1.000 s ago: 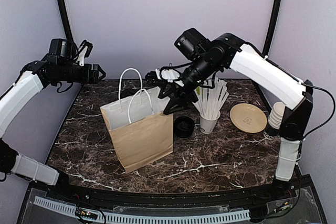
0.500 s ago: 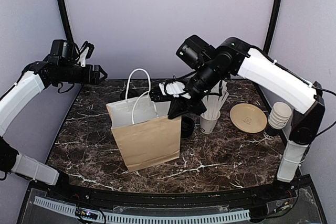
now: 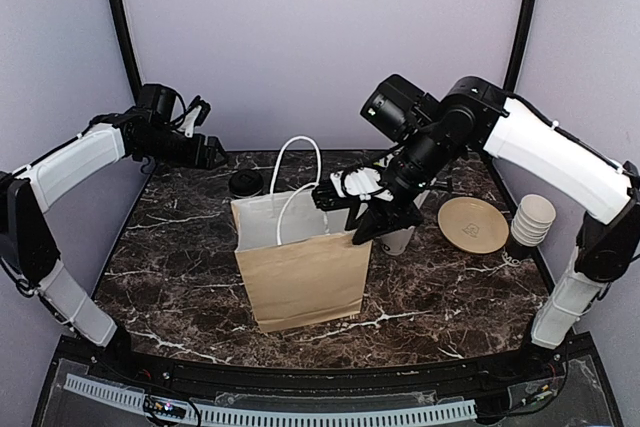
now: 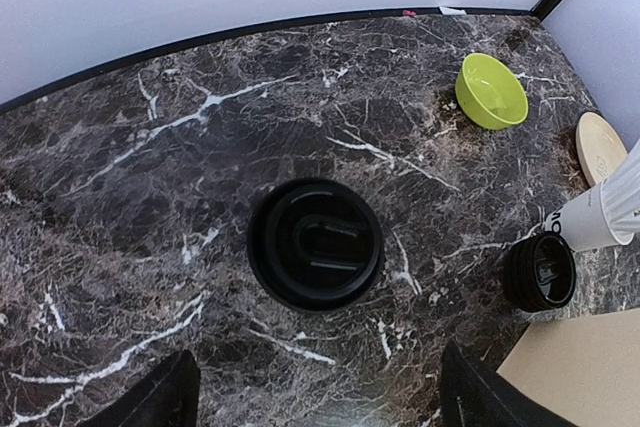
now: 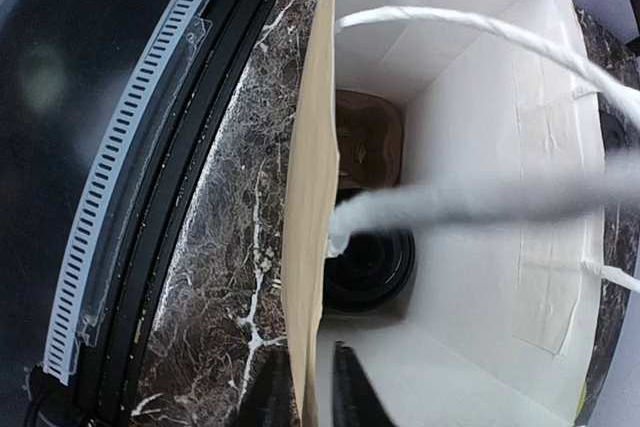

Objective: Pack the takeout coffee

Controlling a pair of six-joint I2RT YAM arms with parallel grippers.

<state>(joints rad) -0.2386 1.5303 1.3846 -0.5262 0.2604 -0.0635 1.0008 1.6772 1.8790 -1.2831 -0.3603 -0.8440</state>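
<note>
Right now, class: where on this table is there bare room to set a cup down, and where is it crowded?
Free: the marble left of the paper bag, in front of the lidded cup; the strip between bag and near edge. Crowded: right rear, among straw cup, plate, cup stack.

In the left wrist view the black lidded paper cup (image 4: 315,244) shows only its lid; its body is hidden beneath. The left gripper's (image 4: 320,402) 2 fingertips, the white straw cup (image 4: 585,224), the round tan plate (image 4: 602,145) and the brown paper bag (image 4: 585,367) are cut off by the edges. Inside the bag, a 2nd black lidded cup (image 5: 372,265) is crossed by a blurred white rope handle (image 5: 480,197). The right gripper's (image 5: 308,399) dark fingers are cropped at the bottom; whether they clamp the bag wall cannot be told.
</note>
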